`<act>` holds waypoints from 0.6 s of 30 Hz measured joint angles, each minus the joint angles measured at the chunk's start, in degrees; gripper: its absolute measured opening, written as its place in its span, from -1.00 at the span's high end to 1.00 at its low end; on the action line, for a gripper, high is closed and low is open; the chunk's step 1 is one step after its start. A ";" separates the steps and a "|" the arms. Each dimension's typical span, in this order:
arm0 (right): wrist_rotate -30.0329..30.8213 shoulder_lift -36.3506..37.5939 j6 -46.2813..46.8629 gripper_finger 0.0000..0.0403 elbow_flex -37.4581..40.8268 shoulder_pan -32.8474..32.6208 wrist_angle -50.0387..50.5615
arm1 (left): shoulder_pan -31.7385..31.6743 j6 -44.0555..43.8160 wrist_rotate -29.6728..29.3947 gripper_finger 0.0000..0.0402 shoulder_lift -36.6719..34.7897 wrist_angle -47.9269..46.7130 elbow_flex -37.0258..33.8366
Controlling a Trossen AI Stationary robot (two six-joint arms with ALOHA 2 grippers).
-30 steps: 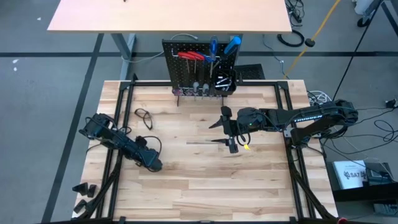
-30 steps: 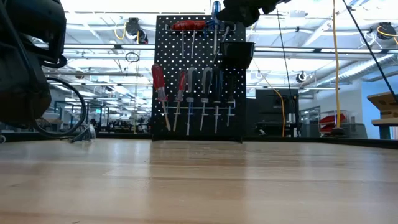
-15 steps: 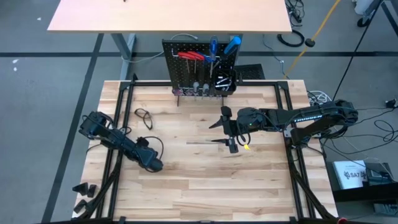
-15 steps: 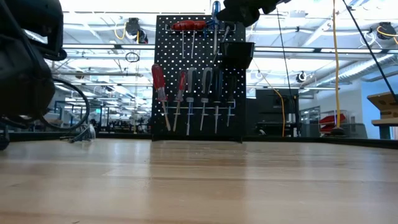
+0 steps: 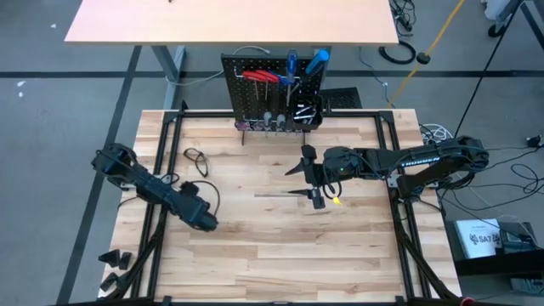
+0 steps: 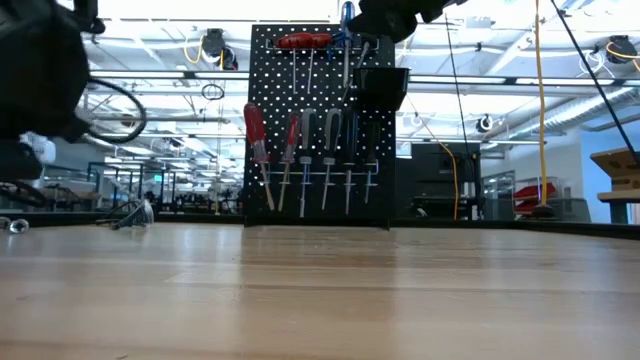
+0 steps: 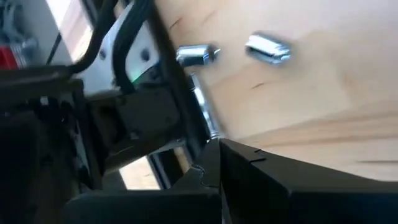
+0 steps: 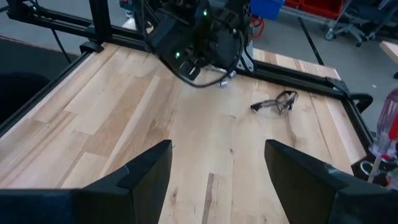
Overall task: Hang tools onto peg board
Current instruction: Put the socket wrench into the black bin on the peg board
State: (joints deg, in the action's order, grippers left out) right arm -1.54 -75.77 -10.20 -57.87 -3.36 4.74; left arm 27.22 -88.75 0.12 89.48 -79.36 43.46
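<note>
Two arms are out, neither holding a tool. At left-centre of the high view the left gripper (image 5: pixel 206 223) hovers low over the table, fingers closed and empty; just above it lie the black-framed glasses (image 5: pixel 196 158). At top centre the peg board (image 5: pixel 272 89) already carries screwdrivers. Right of centre, the right gripper (image 5: pixel 308 174) hovers partly open, empty.

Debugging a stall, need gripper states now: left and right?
Left gripper: closed, holding nothing visible, low over the table's left side.
Right gripper: open, empty, over the table near the peg board.
</note>
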 joint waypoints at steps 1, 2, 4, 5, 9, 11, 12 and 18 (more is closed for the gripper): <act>0.00 0.00 0.25 -0.24 0.00 0.00 0.17 | 0.07 -0.68 0.77 1.00 -0.03 0.03 -0.85; 0.00 0.00 0.28 -0.24 0.00 0.00 0.15 | 0.19 -0.98 1.79 1.00 0.03 0.26 -1.90; -0.02 0.00 0.28 -0.24 0.00 -0.02 0.53 | 0.75 -1.74 2.86 1.00 1.19 1.38 -2.89; -0.01 -0.03 0.33 -0.24 0.00 -0.02 0.70 | 1.00 -2.16 3.14 1.00 1.74 1.83 -2.78; -0.05 -0.04 -0.20 -0.24 -0.02 -0.04 0.59 | 1.12 -2.08 3.81 1.00 3.63 1.82 -2.75; 0.02 -0.04 -0.11 -0.24 -0.02 -0.02 0.33 | 1.20 -2.01 4.50 1.00 4.29 1.99 -2.58; -0.01 -0.02 -0.13 -0.24 -0.02 0.00 0.14 | 1.47 -2.01 4.91 1.00 4.70 2.38 -2.26; 0.00 -0.02 -0.13 -0.24 -0.02 -0.02 0.20 | 3.32 0.31 9.42 1.00 6.16 11.81 -2.98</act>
State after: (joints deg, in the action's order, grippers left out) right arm -1.54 -75.79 -10.32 -57.89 -3.38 4.93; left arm 30.54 -88.44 9.54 95.64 -67.55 40.48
